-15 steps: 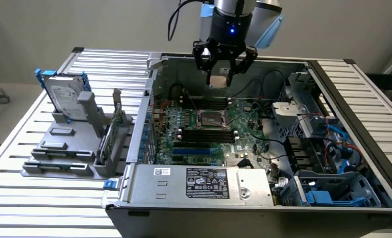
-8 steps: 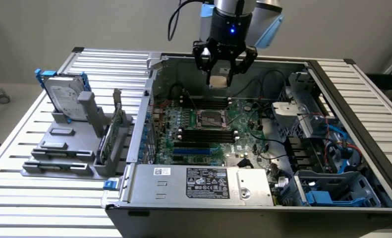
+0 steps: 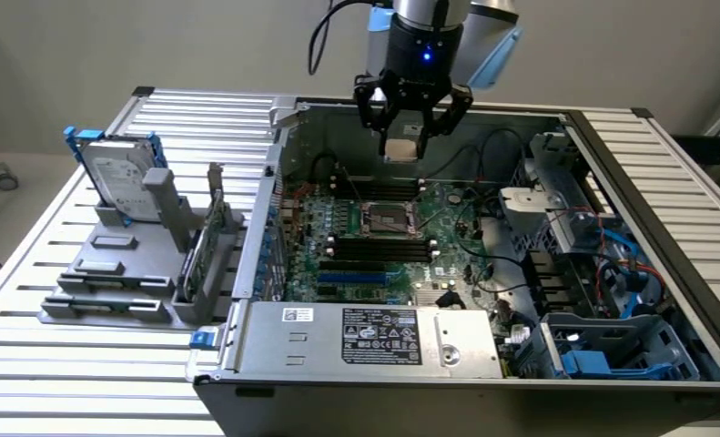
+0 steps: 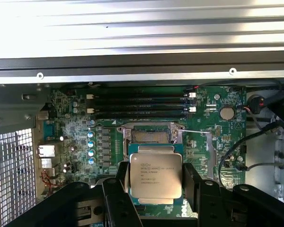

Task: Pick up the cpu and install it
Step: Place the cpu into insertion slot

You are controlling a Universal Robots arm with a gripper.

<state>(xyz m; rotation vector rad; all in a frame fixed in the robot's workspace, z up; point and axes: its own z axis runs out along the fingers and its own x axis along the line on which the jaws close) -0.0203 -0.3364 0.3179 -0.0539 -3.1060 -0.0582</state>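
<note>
On the exterior view's left a hard drive (image 3: 123, 177) stands upright in its blue bracket on the slatted table (image 3: 44, 364), well apart from the work. Midway, the gripper (image 3: 410, 123) hangs above the open computer case (image 3: 262, 237), clamped on the cpu (image 3: 401, 148), which sits level between its black fingers (image 4: 122, 182), apart from the motherboard's socket (image 3: 388, 218). In the wrist view the chip seems to hide part of the socket's frame; its lettering is partly readable. Rightward, cables (image 3: 603, 255) crowd the case.
</note>
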